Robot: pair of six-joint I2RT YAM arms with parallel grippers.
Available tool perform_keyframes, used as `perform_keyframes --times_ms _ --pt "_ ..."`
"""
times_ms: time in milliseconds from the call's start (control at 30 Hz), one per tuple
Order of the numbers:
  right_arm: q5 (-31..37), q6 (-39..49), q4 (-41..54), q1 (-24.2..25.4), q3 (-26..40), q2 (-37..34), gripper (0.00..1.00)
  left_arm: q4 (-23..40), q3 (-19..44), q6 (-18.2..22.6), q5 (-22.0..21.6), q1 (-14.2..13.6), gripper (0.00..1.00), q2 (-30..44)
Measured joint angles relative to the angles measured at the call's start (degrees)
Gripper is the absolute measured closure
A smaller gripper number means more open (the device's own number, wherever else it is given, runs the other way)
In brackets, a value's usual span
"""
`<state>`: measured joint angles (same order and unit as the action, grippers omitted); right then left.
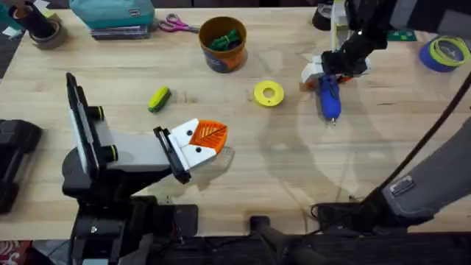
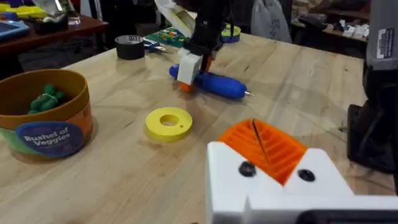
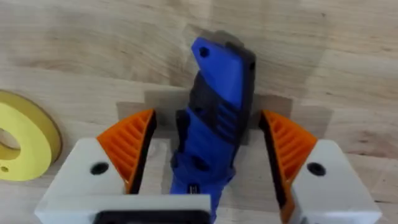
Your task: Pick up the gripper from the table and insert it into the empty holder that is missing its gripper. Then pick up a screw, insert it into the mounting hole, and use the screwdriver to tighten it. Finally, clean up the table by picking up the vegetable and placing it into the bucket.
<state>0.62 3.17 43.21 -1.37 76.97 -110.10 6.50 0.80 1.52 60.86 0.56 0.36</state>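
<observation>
Screwdriver (image 1: 328, 99), blue with a silvery metal tip, lies flat on the wooden table (image 1: 294, 169) at the far right, and the right gripper (image 1: 329, 71) is down over its handle end. In the right wrist view the two orange ribbed pads (image 3: 130, 146) stand apart on either side of the blue body (image 3: 214, 118), each with a gap to it, so the jaws are open around the tool and not clamped. The left gripper (image 1: 204, 140) rests low near the table's middle, its white bracket carrying orange ribbed fingers (image 2: 267, 146) pressed together with nothing between them. A yellow disc (image 1: 268, 93) lies between the two grippers, just beside the screwdriver. The vegetable (image 1: 159, 99), yellow-green, lies on the table left of the disc. The bucket (image 1: 223, 44) stands at the far side, with dark green pieces (image 2: 46, 99) inside.
</observation>
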Motion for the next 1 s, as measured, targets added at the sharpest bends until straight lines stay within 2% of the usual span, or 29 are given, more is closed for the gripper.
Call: perform_keyframes --times_ms 300,333,400,467,533,600,1000 --pt "0.15 -0.39 -0.63 -0.02 0.02 0.0 0.027 0.0 0.0 0.0 0.0 0.0 0.987 0.0" --pt "0.6 -0.35 -0.78 -0.01 0.02 0.0 0.113 -0.01 0.0 0.0 -0.01 0.0 0.987 0.0" --pt "1.34 -0.44 -1.17 0.14 0.02 -0.11 0.37 0.0 0.0 0.0 0.0 0.0 0.987 0.0" --pt "1.65 -0.48 -1.56 0.44 0.02 -0.17 0.682 0.0 0.0 0.0 0.0 0.0 0.987 0.0" --pt "1.77 -0.41 -1.87 0.46 0.02 -0.45 0.95 0.0 0.0 0.0 0.0 0.0 0.987 0.0" --pt "1.93 -0.41 -2.07 0.44 0.02 -0.55 0.978 0.0 0.0 0.0 0.0 0.0 0.987 0.0" --pt "0.65 -0.73 -1.04 0.26 0.22 0.86 0.976 0.0 0.0 0.0 0.0 0.0 0.987 0.0"
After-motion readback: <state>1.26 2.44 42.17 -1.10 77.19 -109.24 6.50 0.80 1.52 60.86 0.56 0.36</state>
